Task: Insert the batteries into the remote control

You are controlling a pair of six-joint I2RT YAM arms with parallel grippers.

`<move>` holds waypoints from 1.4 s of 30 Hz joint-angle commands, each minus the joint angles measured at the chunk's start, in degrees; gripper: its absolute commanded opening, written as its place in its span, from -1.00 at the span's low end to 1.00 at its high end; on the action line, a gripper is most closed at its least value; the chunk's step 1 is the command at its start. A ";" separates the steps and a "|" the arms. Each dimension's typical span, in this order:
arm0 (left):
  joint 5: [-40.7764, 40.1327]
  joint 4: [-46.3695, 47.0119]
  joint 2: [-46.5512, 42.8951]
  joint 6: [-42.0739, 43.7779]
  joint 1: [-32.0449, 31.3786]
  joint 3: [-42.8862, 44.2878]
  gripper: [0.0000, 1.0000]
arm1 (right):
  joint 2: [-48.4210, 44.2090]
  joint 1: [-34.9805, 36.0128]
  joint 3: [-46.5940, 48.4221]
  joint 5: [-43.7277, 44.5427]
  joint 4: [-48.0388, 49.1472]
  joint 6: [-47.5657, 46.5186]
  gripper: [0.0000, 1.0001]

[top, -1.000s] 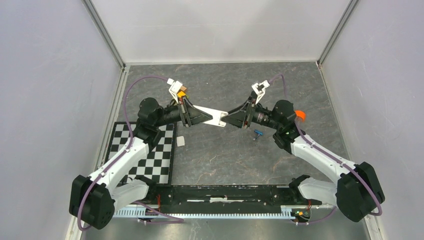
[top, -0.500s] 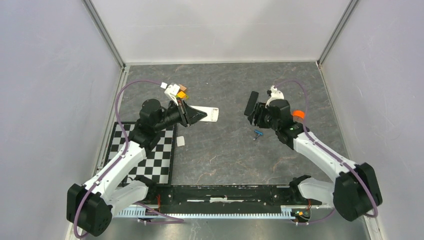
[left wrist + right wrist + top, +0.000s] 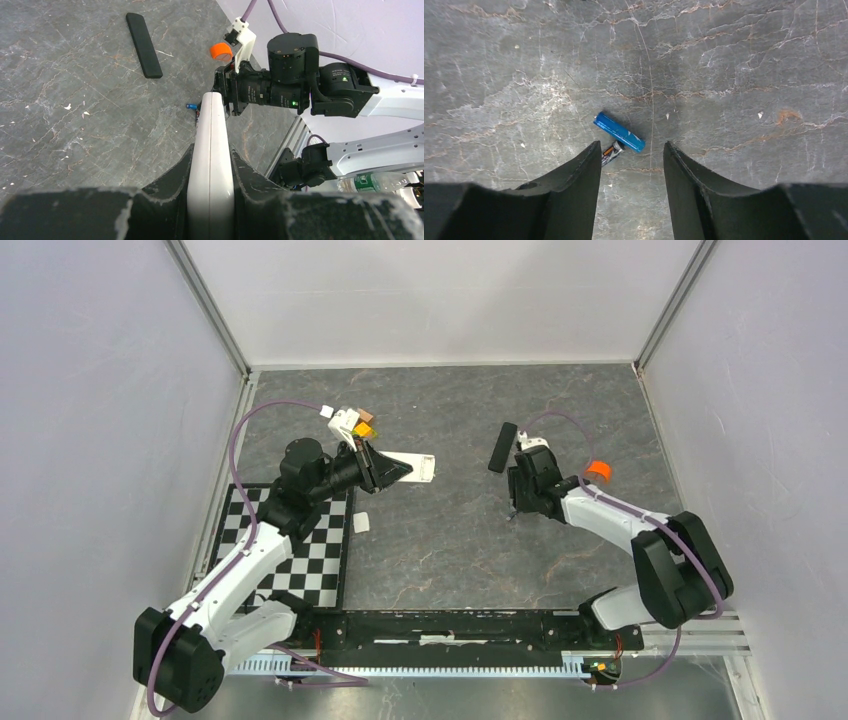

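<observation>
My left gripper (image 3: 392, 469) is shut on the white remote control (image 3: 418, 468), gripping it by its flat sides and holding it broad face up (image 3: 211, 120) above the table. The batteries lie touching on the grey table: a bright blue one (image 3: 620, 132) and a darker one (image 3: 611, 152), partly hidden by a finger of my right gripper (image 3: 574, 190). My right gripper (image 3: 631, 145) hangs open just above them, pointing down, its jaws empty. In the top view the right gripper (image 3: 518, 498) covers the batteries.
A long black bar (image 3: 502, 447) lies just behind the right gripper, and an orange round cap (image 3: 598, 470) sits to its right. A small white piece (image 3: 360, 523) lies by the checkerboard mat (image 3: 300, 550) at the left. Grey walls enclose the table.
The right gripper drew back from the remote, swung down and now points at the batteries. The left arm pulled the remote back to the left, then stayed still.
</observation>
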 commanded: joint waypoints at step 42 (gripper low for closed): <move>1.40 1.54 -1.65 1.81 0.00 -0.10 -0.96 | 0.94 2.41 -1.11 4.30 -5.55 -1.78 -0.07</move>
